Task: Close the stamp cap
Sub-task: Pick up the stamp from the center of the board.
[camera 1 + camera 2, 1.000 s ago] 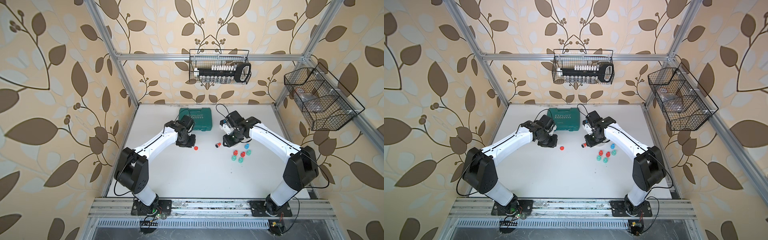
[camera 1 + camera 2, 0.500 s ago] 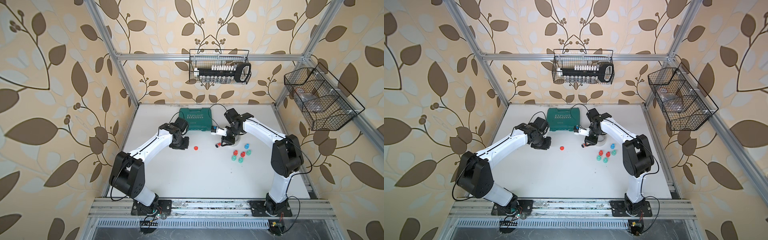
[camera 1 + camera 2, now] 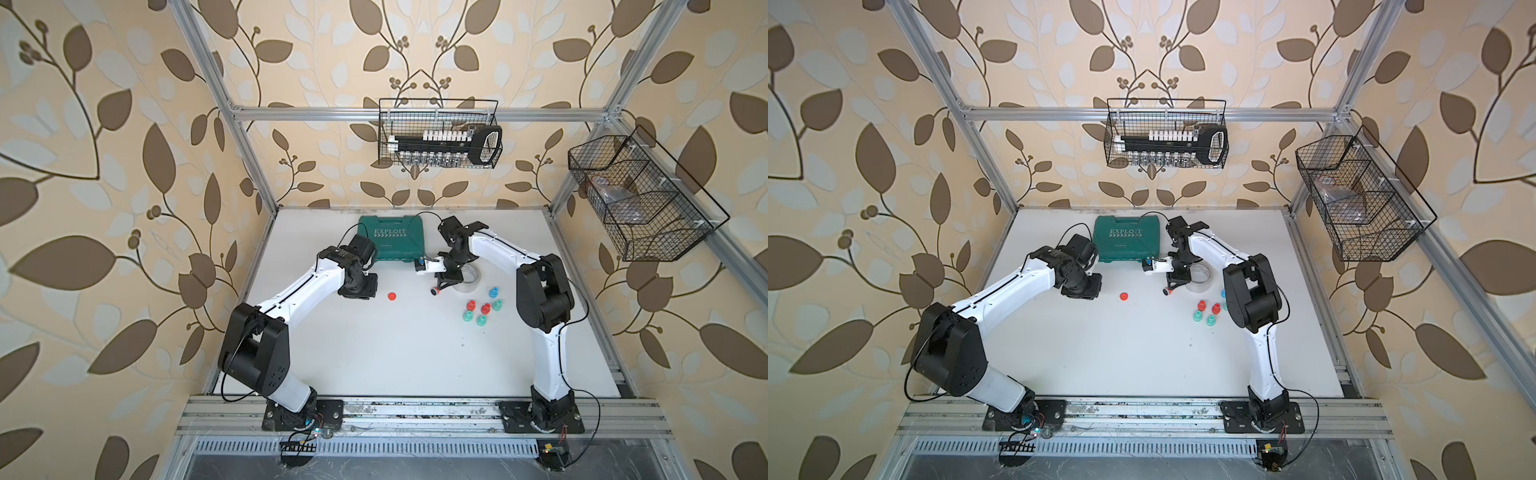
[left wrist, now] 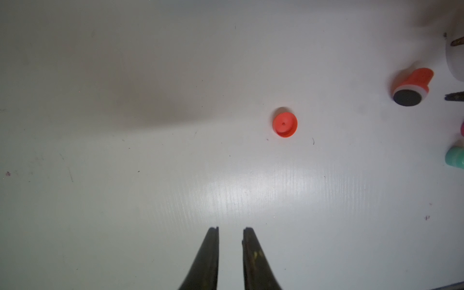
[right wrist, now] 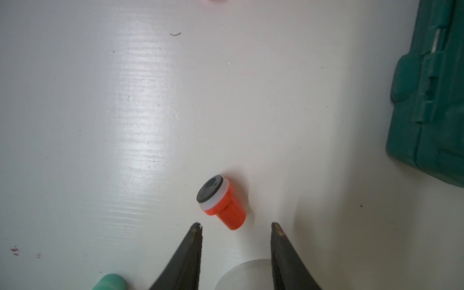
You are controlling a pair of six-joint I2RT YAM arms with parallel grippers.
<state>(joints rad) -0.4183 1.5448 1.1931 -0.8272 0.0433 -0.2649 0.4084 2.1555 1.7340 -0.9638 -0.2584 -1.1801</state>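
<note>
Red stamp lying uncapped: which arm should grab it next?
Right. The right gripper hangs open with the small red plastic stamp just beyond its fingertips. The left gripper, barely open, is nearer the loose round red cap.

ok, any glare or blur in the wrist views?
Left wrist: glare patch on the white tabletop, plus a soft shadow; small red round cap sharp. Right wrist: glare band; red stamp lying on its side sharp, green plastic case soft.
</note>
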